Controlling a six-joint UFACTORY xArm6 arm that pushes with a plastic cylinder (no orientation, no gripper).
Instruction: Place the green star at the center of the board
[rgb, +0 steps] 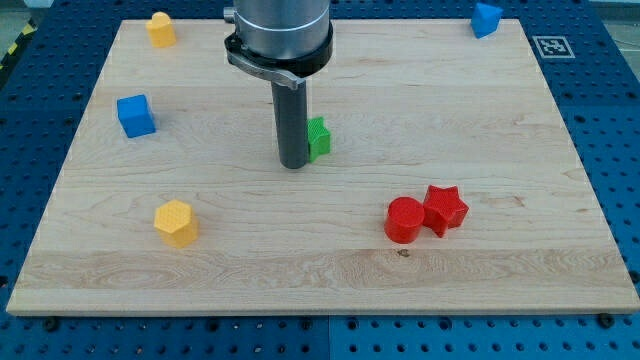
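my tip (294, 165) touches the green star's (318, 139) left side; star sits near board (500, 270) centre, half hidden. no jaws here, only a bare rod. risk: an off-centre push spins the star or overshoots rightward.

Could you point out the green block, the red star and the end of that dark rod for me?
green block (320, 138): camera view, on its visible right part beside the rod.
red star (445, 208): camera view, on its top face.
my tip (294, 164): camera view, the rod's very lowest end, touching the board left of the green block.
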